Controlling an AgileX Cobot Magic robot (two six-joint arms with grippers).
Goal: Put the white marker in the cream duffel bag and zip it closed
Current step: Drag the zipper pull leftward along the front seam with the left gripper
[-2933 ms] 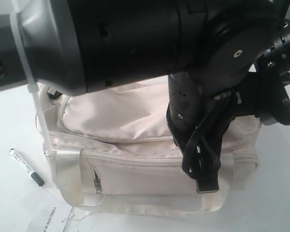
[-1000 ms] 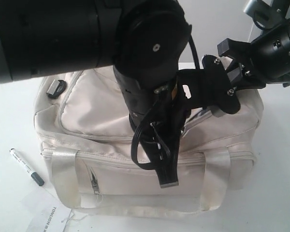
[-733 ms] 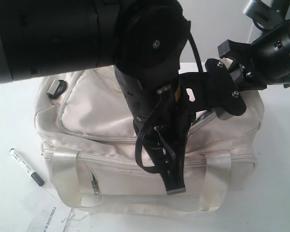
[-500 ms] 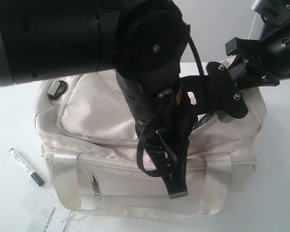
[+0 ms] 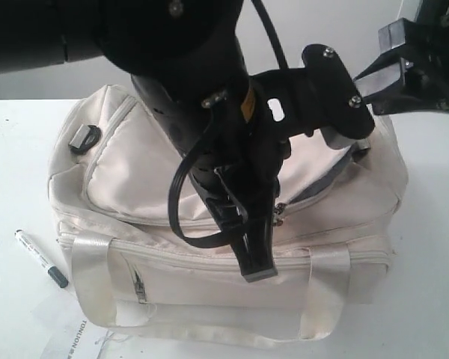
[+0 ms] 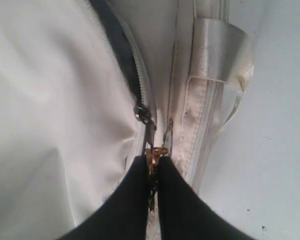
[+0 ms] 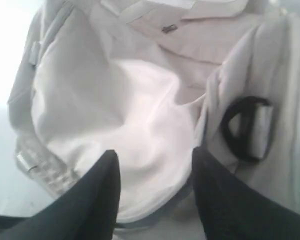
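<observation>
Shifted since the earlier frame: both arms sit higher in the exterior view, and a dark gap (image 5: 325,187) has widened along the top zip of the cream duffel bag (image 5: 135,164). The white marker (image 5: 41,259) is unmoved.

Left claw (image 6: 153,162): jaws pinched together on a brass zipper pull (image 6: 155,151) at the edge of the bag's flap.

Right claw (image 7: 155,165): fingers (image 7: 102,195) spread apart above the flap fabric, gripping nothing.

The marker lies flat on the worktop (image 5: 15,149), outside the bag. It is well apart from both claws, past the bag end farthest from the right claw.
</observation>
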